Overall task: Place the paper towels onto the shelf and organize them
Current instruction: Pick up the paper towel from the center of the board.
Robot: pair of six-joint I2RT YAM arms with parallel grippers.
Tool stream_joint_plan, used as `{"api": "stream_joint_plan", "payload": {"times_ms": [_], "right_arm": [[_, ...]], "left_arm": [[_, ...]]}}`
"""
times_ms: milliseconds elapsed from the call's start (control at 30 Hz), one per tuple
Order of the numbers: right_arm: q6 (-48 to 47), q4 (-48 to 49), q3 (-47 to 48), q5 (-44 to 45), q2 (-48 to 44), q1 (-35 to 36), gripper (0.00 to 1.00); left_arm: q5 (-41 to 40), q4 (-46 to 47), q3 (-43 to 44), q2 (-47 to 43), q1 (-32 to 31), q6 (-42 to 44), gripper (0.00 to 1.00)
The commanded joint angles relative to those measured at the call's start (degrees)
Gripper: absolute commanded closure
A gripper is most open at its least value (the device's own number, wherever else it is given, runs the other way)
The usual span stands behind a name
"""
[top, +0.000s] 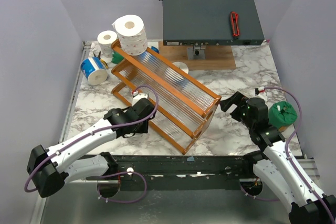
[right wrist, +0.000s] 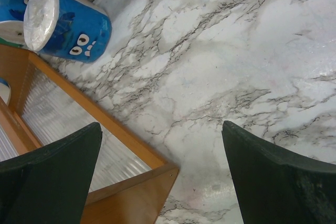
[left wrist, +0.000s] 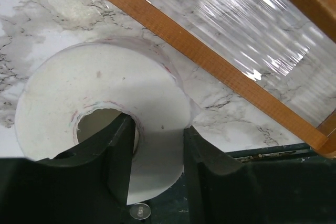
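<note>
The shelf (top: pixel 169 85), an orange-brown wooden rack with ribbed clear tiers, lies diagonally across the marble table. My left gripper (top: pixel 139 99) sits at its near left side, shut on a bare white paper towel roll (left wrist: pixel 105 85). One finger is inside the core and the other presses the outer wall (left wrist: pixel 157 128). A shelf rail (left wrist: pixel 210 61) runs just beyond the roll. More paper towels show: a white roll (top: pixel 129 33) on the shelf's far end, a blue roll (top: pixel 93 70) and a green roll (top: pixel 282 114). My right gripper (top: pixel 231 103) hangs open over the shelf's corner (right wrist: pixel 131 182), with nothing between its fingers (right wrist: pixel 160 129).
A dark grey metal box (top: pixel 210 18) with a red-handled tool (top: pixel 234 23) stands at the back, over a wooden board (top: pixel 212 59). Another white roll (top: pixel 107 39) stands far left. A blue roll (right wrist: pixel 68 22) lies beyond the shelf in the right wrist view.
</note>
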Motion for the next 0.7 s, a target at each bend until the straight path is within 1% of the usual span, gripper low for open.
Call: {"api": "stream_joint_plan", "payload": {"times_ms": [0,167,300,467,667], "right_arm": [[0.0,1.4,-0.7,-0.2,-0.2,0.3,0.00],[0.4,1.4,-0.1,-1.1,-0.2,0.3,0.00],[0.5,1.5,1.3,-1.3,-0.2,0.3,0.00],[0.0,1.1,2.9,-1.1,-0.1,0.3,0.00],[-0.6,-0.1,4.4,-0.4,-0.5,0.3,0.00]], "left_arm": [[0.4,-2.0,1.3,-2.2,-0.6,-0.3,0.68],[-2.1,-8.1,6.7,-5.5,-0.8,-0.1,0.81],[-4.6,-14.3,13.2,-8.4,-0.8,0.4,0.87],[-8.0,-22.2,23.1,-9.0,-0.9,2.0,0.88],[-11.0,-25.0,35.0,-7.5,-0.9,5.4,0.88]]}}
